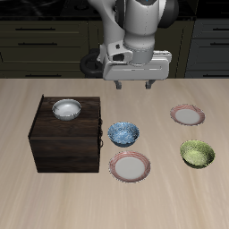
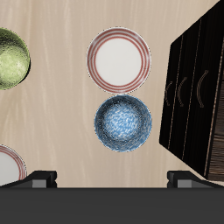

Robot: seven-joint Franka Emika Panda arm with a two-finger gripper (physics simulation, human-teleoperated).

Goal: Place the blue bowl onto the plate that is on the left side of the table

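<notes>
The blue bowl point(image 1: 124, 134), blue with white speckles, sits on the table beside the dark cabinet; it also shows in the wrist view point(image 2: 123, 122). The left plate point(image 1: 188, 114), white with a red-striped rim, lies farther back, with only its edge in the wrist view point(image 2: 6, 166). My gripper point(image 1: 132, 83) hangs open and empty high above the table, behind the blue bowl. In the wrist view its two fingertips flank the gripper point(image 2: 112, 178), spread wide apart.
A second striped plate point(image 1: 131, 165) lies near the front edge, just in front of the blue bowl. A yellow-green bowl point(image 1: 197, 154) sits in front of the left plate. A dark wooden cabinet point(image 1: 67, 139) carries a grey-white bowl point(image 1: 66, 109) on top.
</notes>
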